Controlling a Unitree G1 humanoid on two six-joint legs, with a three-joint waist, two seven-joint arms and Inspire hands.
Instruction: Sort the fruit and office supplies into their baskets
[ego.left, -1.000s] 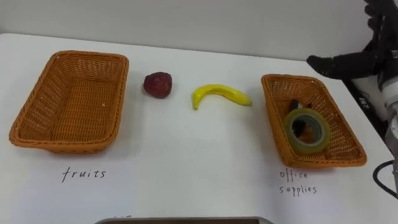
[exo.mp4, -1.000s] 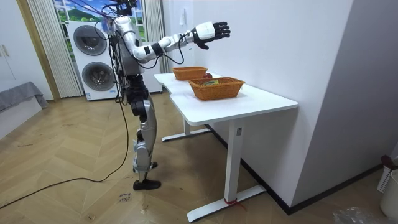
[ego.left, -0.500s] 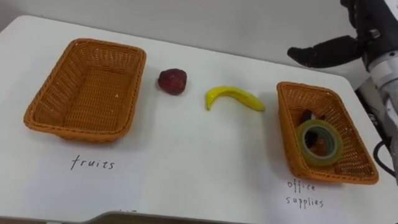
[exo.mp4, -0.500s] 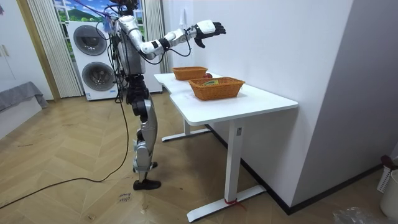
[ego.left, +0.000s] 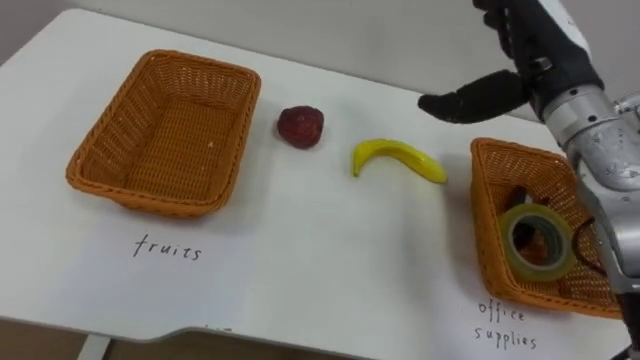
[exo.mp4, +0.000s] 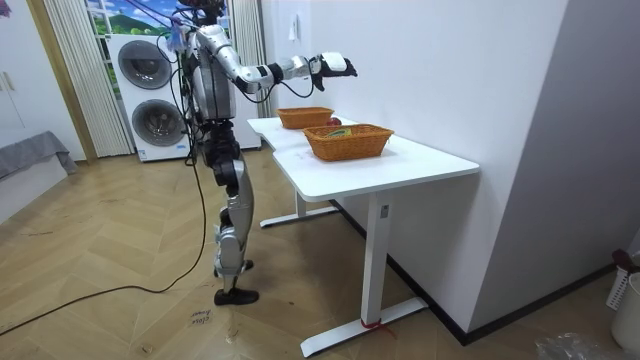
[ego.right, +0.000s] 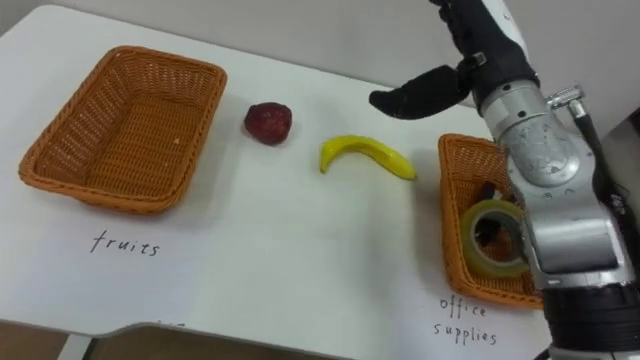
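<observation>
A yellow banana and a dark red fruit lie on the white table between two wicker baskets. The left basket, with a handwritten fruits label before it, holds nothing. The right basket, labelled for office supplies, holds a tape roll and a small dark item. My right hand hovers open in the air above and behind the banana, its thumb stretched leftward, touching nothing. In the room view the robot stands at the table's long front side with that hand raised over it.
The table's front edge runs close below the labels, and a pale wall rises right behind the table. In the room view, two stacked washing machines stand behind the robot on the wooden floor.
My right hand has come down and leftward, from beyond the office basket to above the banana. The eye view has shifted, so the whole table scene sits further right.
</observation>
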